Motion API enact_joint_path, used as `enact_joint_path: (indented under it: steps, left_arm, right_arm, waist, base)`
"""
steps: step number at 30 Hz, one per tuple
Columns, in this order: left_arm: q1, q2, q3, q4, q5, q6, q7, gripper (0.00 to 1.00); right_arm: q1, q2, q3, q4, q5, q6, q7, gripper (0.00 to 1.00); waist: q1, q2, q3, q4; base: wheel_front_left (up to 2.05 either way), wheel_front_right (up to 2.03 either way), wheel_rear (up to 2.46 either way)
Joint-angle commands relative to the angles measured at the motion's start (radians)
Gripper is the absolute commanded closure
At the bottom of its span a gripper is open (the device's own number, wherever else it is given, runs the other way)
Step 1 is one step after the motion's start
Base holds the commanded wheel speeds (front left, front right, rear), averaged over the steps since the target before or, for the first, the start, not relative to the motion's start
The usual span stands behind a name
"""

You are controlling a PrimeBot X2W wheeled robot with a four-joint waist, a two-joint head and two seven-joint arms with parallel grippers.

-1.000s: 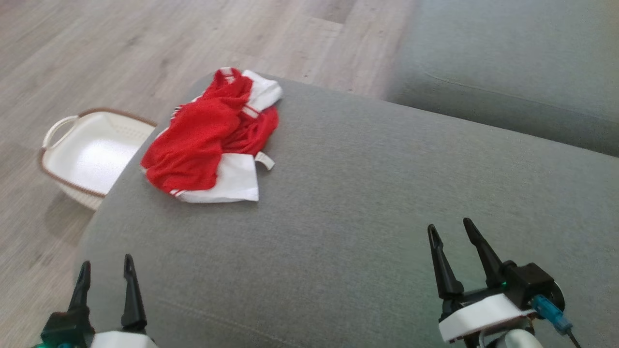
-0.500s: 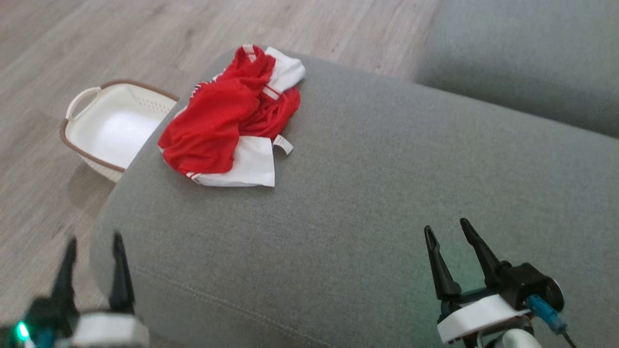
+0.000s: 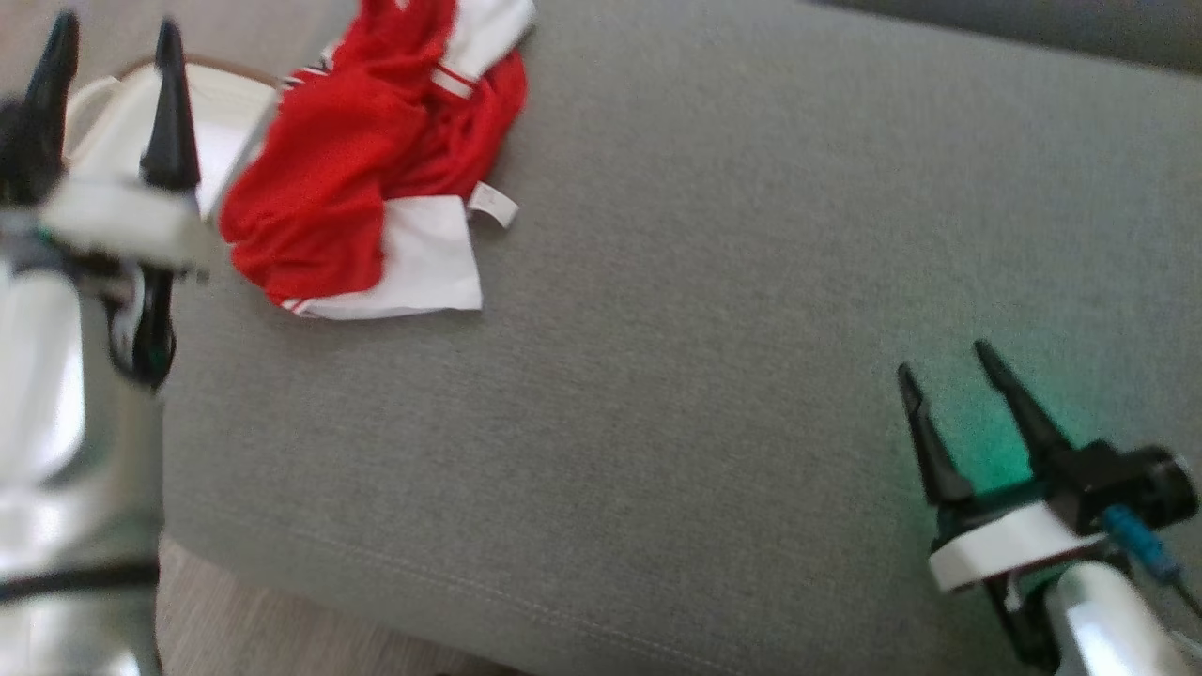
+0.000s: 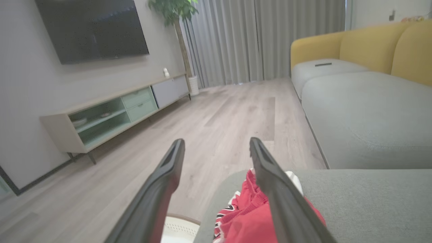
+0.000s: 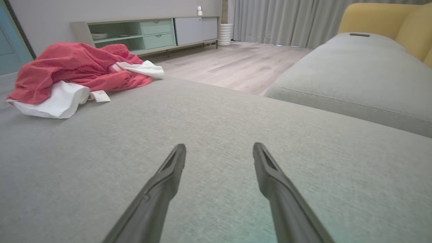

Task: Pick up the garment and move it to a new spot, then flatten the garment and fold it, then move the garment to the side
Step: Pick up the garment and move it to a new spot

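Observation:
A crumpled red and white garment (image 3: pixel 362 178) lies near the far left corner of a grey cushion (image 3: pixel 714 282). In the right wrist view the garment (image 5: pixel 71 72) sits at the upper left. My left gripper (image 3: pixel 113 28) stands open at the upper left of the head view, raised beside the garment with nothing between its fingers. Seen from the left wrist, the garment (image 4: pixel 246 216) lies below, partly behind the right finger (image 4: pixel 280 195). At the lower right my right gripper (image 3: pixel 944 361) hovers open and empty over bare cushion, far from the garment.
A white basket with a brown rim (image 3: pixel 225 89) stands on the wood floor just left of the cushion, partly behind my left gripper. A second grey cushion (image 5: pixel 354 71), a yellow sofa back (image 4: pixel 371 44) and a low TV cabinet (image 4: pixel 111 114) lie beyond.
The head camera has tilted down and shifted. My left gripper has risen from the lower left up to beside the garment. The right gripper has come down closer to the cushion and shifted a little sideways. The garment lies as before.

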Motion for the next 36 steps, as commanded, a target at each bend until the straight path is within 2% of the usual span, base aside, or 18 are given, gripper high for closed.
enact_joint_path:
  steps: [1,2,3,7,13,20,29,30,36]
  left_arm:
    - [-0.144,0.051,0.007,0.071,-0.034,-0.006,0.035,0.0]
    - [-0.191,0.056,0.0,0.13,-0.052,-0.007,0.063,0.0]
    - [-0.191,0.056,0.0,0.13,-0.052,-0.007,0.063,0.0]
    - [-0.347,0.064,-0.03,0.334,-0.139,-0.009,0.172,0.0]
    - [-0.477,0.105,-0.069,0.522,-0.185,-0.01,0.202,0.0]
    - [-0.543,0.128,-0.124,0.653,-0.222,-0.01,0.215,0.0]
    - [-0.573,0.169,-0.165,0.779,-0.215,0.002,0.204,0.0]
    - [-0.576,0.169,-0.167,0.782,-0.215,0.003,0.191,1.0]
    - [-0.593,0.152,-0.194,0.792,-0.206,0.0,0.11,1.0]
  right_arm:
    - [-0.045,-0.034,0.009,-0.041,-0.008,0.008,-0.011,0.0]
    - [-0.051,-0.041,-0.002,-0.043,-0.012,0.008,-0.011,0.0]
    - [-0.051,-0.041,-0.002,-0.043,-0.012,0.008,-0.011,0.0]
    - [-0.064,-0.053,-0.039,-0.049,-0.034,0.008,-0.011,0.0]
    - [-0.062,-0.072,-0.076,-0.072,-0.051,0.008,-0.011,0.0]
    - [-0.051,-0.08,-0.102,-0.113,-0.054,0.008,-0.011,0.0]
    - [-0.05,-0.089,-0.125,-0.146,-0.051,0.008,-0.011,0.0]
    - [-0.049,-0.089,-0.129,-0.148,-0.052,0.008,-0.011,0.0]
    - [-0.054,-0.079,-0.131,-0.137,-0.054,0.008,-0.011,0.0]
  waist:
    - [0.0,0.0,0.077,-0.051]
    - [0.0,0.0,0.09,-0.063]
    - [0.0,0.0,0.09,-0.063]
    - [0.0,0.0,0.131,-0.105]
    - [0.0,0.0,0.191,-0.17]
    - [0.0,0.0,0.257,-0.221]
    - [0.0,0.0,0.318,-0.235]
    - [0.0,0.0,0.321,-0.232]
    - [0.0,0.0,0.305,-0.21]
  base:
    - [0.0,0.0,0.0]
    - [0.0,0.0,0.0]
    - [0.0,0.0,0.0]
    - [0.0,0.0,0.0]
    - [0.0,0.0,0.0]
    - [0.0,0.0,0.0]
    - [0.0,0.0,0.0]
    - [0.0,0.0,0.0]
    - [0.0,0.0,0.0]
